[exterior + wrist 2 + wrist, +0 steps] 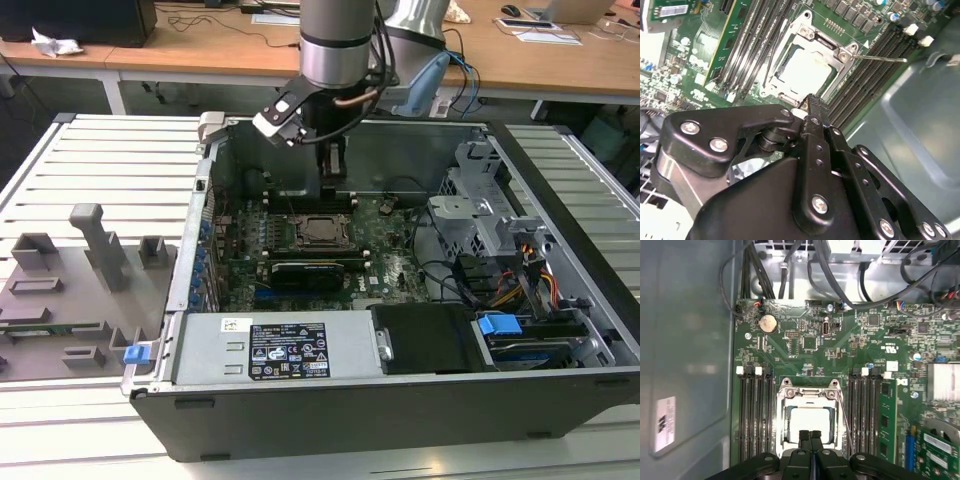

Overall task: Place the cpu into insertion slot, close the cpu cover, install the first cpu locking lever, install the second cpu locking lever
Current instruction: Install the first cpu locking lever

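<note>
Hand (810,436) closed, fingertips together, just above cpu cover (808,393); cpu (810,420) seated beneath.

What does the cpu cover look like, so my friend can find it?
Look inside the open computer case at the green motherboard. Near its middle, between two banks of long black memory slots, lies the cpu cover. It is the one silver square frame, its window showing the pale cpu.

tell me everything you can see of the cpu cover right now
The cpu cover is a thin silver-grey metal frame with a large square window. It lies flat and closed over the cpu, whose pale top shows through the window, on the green motherboard. A thin locking lever runs beside one edge. The shut gripper hangs over another edge; contact cannot be told.
</note>
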`<state>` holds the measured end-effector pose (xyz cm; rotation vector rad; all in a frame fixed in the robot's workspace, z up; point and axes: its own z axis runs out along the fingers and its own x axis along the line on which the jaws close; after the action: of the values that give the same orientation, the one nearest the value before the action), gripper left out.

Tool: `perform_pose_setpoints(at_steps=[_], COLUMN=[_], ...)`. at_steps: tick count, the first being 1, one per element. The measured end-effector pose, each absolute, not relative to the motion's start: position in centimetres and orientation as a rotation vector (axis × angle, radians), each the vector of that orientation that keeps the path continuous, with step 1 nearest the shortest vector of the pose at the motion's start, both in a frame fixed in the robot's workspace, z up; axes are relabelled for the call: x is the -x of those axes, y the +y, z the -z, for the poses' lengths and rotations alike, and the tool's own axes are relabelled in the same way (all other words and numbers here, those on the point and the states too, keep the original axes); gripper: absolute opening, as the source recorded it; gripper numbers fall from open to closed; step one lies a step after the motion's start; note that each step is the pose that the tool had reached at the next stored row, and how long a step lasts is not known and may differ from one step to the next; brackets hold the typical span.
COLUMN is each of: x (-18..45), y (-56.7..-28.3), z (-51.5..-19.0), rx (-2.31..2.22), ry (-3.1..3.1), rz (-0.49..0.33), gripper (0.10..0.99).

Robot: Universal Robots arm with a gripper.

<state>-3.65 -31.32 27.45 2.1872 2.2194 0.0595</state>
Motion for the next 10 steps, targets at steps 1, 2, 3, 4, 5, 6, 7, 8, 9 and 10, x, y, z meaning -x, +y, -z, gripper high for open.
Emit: perform_pose_setpoints(at_steps=[1, 2, 3, 4, 5, 6, 7, 8, 9, 10], x=[3.65, 3.65, 3.65, 3.65, 3.65, 3.65, 3.65, 3.65, 3.65, 3.65], y=[-31.32, -31.32, -31.32, -31.32, -31.32, -31.32, -31.32, -31.32, -31.32, -31.31], z=[-27.95, -28.27, -28.56, -28.59, -28.58, -28.57, -28.55, -28.54, -28.54, -28.53], rx=[-2.188, -2.188, -2.188, -2.174, -2.145, -2.123, -2.084, -2.05, -2.03, -2.009], ry=[2.219, 2.219, 2.219, 2.231, 2.26, 2.281, 2.317, 2.348, 2.366, 2.384], rz=[-0.06, -0.06, -0.059, -0.059, -0.059, -0.059, -0.06, -0.06, -0.061, -0.061], gripper=[0.106, 0.106, 0.106, 0.106, 0.106, 0.106, 0.106, 0.106, 0.106, 0.106])
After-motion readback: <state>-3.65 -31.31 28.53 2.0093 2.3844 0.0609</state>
